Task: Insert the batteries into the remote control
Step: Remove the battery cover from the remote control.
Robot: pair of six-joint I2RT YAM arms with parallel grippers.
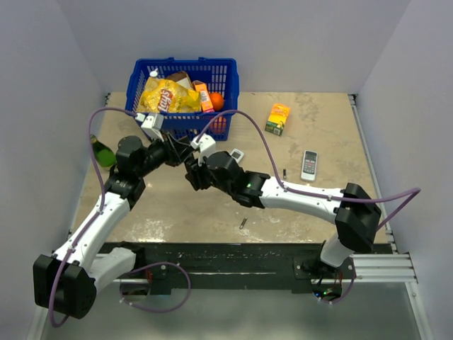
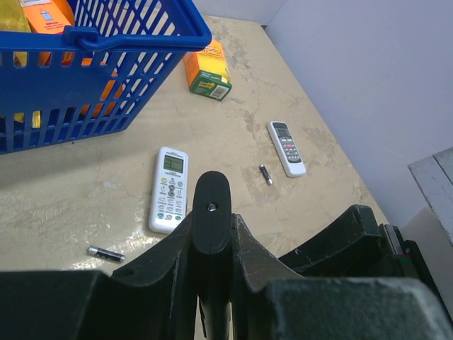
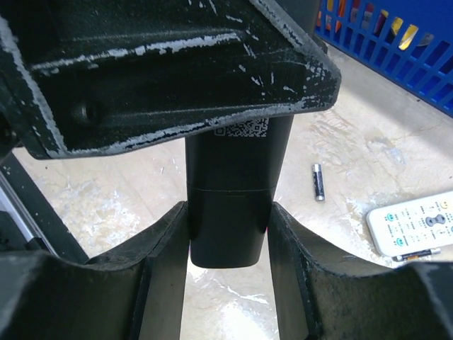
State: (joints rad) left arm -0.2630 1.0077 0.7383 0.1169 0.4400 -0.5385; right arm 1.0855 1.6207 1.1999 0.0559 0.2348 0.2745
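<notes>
The black remote control (image 2: 211, 210) stands on end between my left gripper's (image 2: 212, 237) fingers, which are shut on it. My right gripper (image 3: 228, 216) is shut on its other end (image 3: 228, 227), with the left gripper just above. In the top view both grippers, the left (image 1: 173, 152) and the right (image 1: 191, 170), meet above the table's middle, and the remote is mostly hidden between them. Batteries lie loose on the table: one near the front (image 1: 243, 224), one at mid-right (image 1: 284, 172), and one beside the screen remote (image 2: 106, 253).
A blue basket (image 1: 182, 71) of groceries stands at the back. A white remote with a screen (image 1: 236, 154) lies in front of it, and a white remote with grey buttons (image 1: 309, 165) to the right. A juice box (image 1: 278, 118) and a green bottle (image 1: 102, 151) lie nearby.
</notes>
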